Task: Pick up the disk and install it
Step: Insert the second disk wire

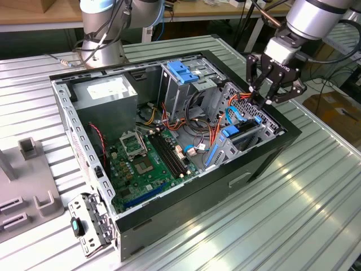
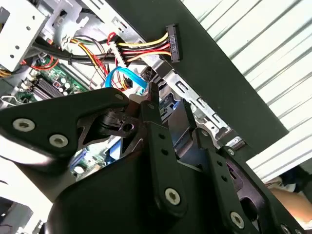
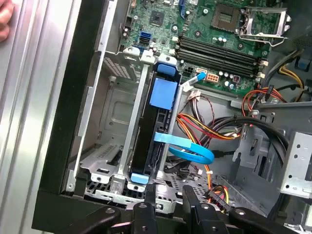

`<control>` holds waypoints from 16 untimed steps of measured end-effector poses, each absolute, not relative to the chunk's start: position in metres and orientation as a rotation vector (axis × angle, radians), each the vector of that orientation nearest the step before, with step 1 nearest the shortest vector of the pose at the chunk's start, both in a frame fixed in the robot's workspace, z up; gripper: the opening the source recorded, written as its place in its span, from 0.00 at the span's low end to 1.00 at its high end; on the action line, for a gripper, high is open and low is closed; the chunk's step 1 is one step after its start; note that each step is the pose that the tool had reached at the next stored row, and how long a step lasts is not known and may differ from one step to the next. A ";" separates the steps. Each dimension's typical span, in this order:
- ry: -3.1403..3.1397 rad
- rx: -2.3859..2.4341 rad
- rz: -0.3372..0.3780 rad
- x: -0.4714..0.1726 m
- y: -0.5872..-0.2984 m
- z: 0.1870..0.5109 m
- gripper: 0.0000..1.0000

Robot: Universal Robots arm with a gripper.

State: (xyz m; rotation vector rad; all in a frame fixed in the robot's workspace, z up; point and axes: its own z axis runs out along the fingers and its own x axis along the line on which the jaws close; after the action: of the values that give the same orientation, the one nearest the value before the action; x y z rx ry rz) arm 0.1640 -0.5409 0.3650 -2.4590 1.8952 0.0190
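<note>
The disk stands on edge inside the drive cage at the end of the open computer case, with a blue tab on its upper edge and blue rails. In the exterior view the disk sits in that cage at the case's right end. My gripper hovers just above this cage, a little apart from the disk. Both wrist views show its black fingers standing apart, so the gripper is open with nothing between them. In the second wrist view the gripper is over the cage rim.
A blue flat cable loops beside the disk, among red, yellow and black wires. A loose black power connector hangs near the case wall. The motherboard, grey power-supply box and blue-latched cage fill the case. A hand rests nearby.
</note>
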 end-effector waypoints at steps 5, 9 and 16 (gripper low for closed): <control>1.706 -2.595 0.023 0.165 -0.541 0.365 0.36; 1.638 -2.639 0.025 0.165 -0.541 0.365 0.36; 1.636 -2.640 0.025 0.165 -0.541 0.365 0.36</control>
State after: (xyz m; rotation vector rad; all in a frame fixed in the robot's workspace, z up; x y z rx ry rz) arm 0.1651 -0.5408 0.3651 -2.6400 1.6364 0.0248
